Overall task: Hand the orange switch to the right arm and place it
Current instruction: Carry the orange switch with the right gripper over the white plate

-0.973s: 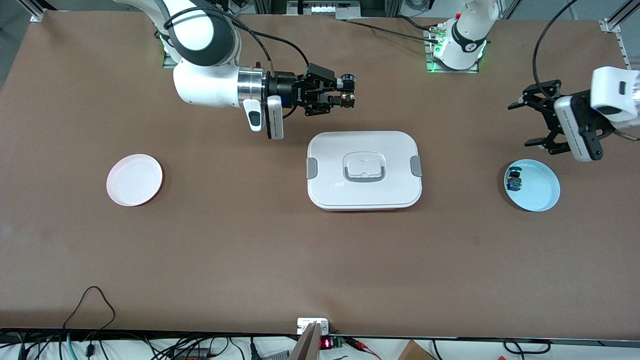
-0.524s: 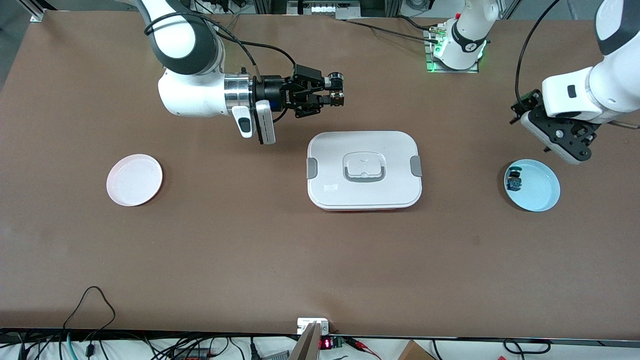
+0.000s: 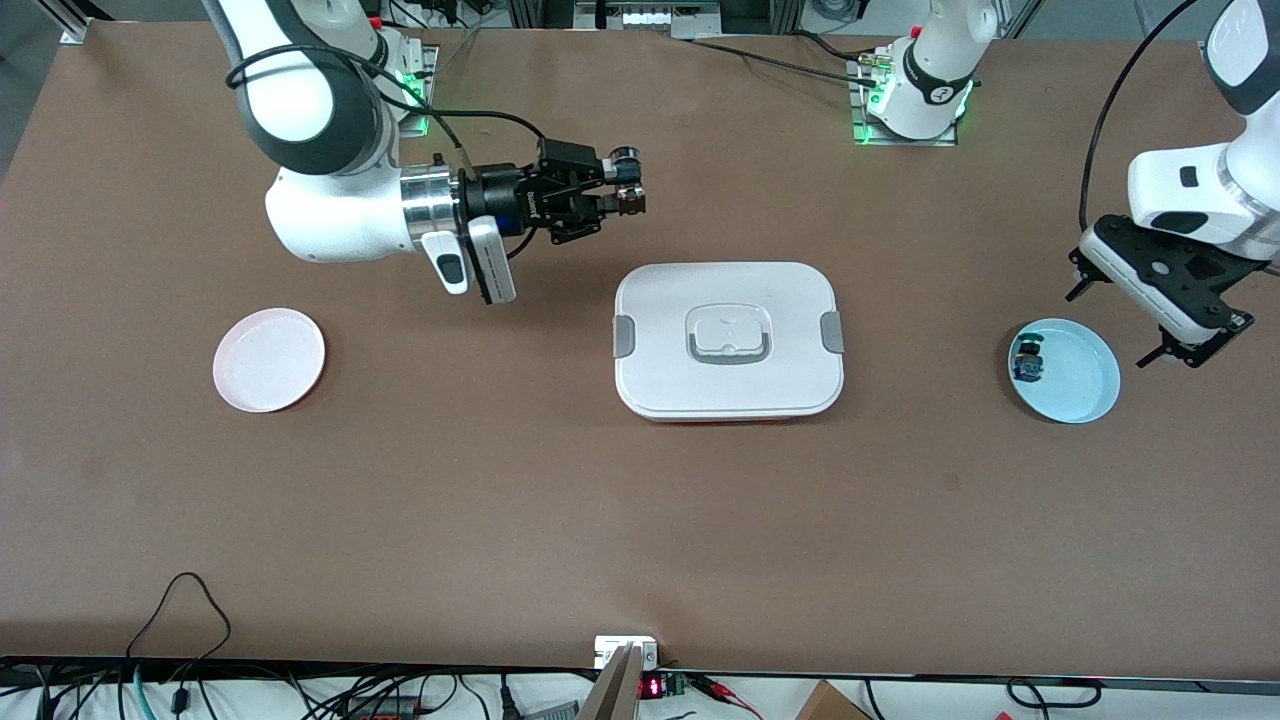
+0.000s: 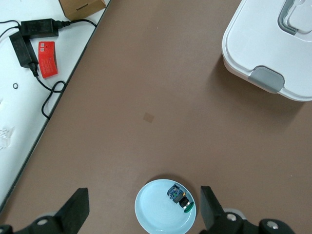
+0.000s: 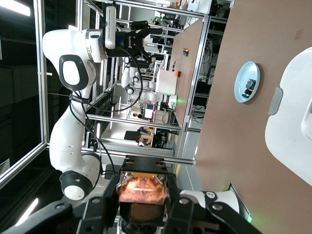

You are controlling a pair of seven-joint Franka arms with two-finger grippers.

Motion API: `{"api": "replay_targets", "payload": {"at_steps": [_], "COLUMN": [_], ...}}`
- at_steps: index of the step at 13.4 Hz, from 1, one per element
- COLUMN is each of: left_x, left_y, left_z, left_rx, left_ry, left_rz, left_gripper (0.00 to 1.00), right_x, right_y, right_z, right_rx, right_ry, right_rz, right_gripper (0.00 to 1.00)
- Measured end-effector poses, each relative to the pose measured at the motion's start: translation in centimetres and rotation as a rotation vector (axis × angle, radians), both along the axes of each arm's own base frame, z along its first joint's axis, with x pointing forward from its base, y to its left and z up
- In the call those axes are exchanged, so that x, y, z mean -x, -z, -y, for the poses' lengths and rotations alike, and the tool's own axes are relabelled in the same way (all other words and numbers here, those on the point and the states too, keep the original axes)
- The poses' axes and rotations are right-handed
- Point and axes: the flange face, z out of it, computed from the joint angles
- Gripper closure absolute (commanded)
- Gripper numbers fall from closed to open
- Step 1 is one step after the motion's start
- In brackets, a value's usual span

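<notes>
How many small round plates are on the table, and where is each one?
2. A pink plate lies toward the right arm's end of the table. A blue plate lies toward the left arm's end, with a small switch in it. The white box sits between them.

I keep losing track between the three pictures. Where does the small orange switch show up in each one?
Front view: the orange switch is held in the right hand, above bare table, up from the white lidded box.
Left wrist view: not in it; the switch in the blue plate is a blue-green one.
Right wrist view: close up, between the hand's fingers.
Shared landmark: the white lidded box.
</notes>
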Motion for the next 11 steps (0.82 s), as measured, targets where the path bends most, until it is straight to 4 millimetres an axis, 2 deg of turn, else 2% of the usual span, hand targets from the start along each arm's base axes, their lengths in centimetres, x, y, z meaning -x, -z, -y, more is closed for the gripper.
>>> {"api": "replay_targets", "payload": {"at_steps": [4,9,11], "left_x": [1.0,2.6,3.0], "left_y": [-1.0,-1.6,-2.0], "left_z": [-0.4,-2.2,-3.3], "left_rx": [0.051,0.1,0.11], "left_ry": [-0.354,-0.902,-1.02], "left_rz": [-0.012,-0.053,-0.051], "left_gripper": [0.0,0.0,0.0], "right_x": [-1.1,-2.1,-2.1], "right_y": [0.3,1.2,1.6], "right_z": [3.3,9.0,10.9], "right_rx": [-0.015,0.046,0.082], "right_ry": [-0.015,-0.101,-0.138], "right_rz": [-0.05,-0.048,-0.046], "right_gripper": [0.95,0.95,0.95]}}
